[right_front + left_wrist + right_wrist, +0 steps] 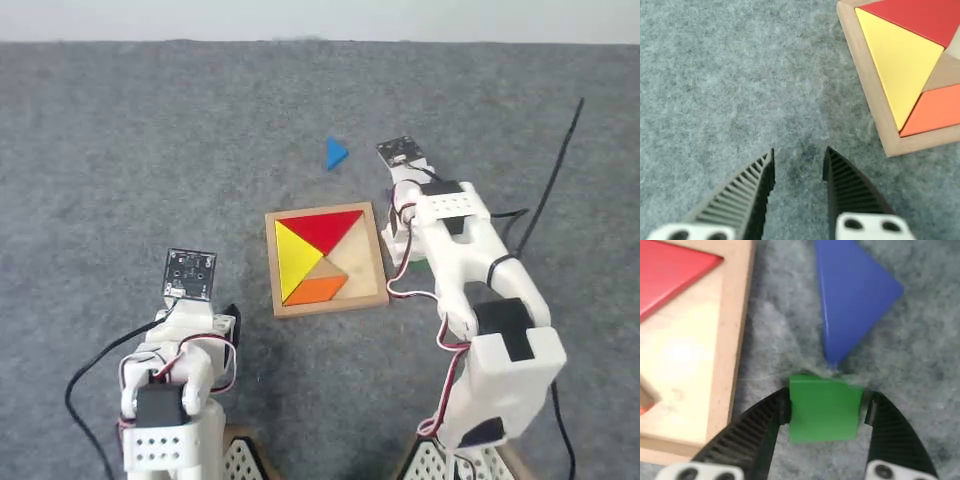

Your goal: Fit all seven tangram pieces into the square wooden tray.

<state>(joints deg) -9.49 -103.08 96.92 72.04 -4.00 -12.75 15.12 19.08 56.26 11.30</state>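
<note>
The square wooden tray [377, 262] holds a red triangle [325, 229], a yellow triangle [293, 258] and an orange piece [318, 289]. Part of its floor is bare. Just off the tray's right side, my right gripper [825, 412] is shut on a green square [825, 407] that lies on the carpet. A dark blue triangle [852, 295] touches the square's far edge with one corner. A small light blue triangle [336, 153] lies alone beyond the tray. My left gripper [799, 170] is open over bare carpet near the tray's front left corner [890, 147].
Grey carpet covers the whole table. The right arm [455, 250] stretches along the tray's right side and hides the pieces beneath it, apart from a sliver of green [419, 265]. Both arm bases stand at the near edge.
</note>
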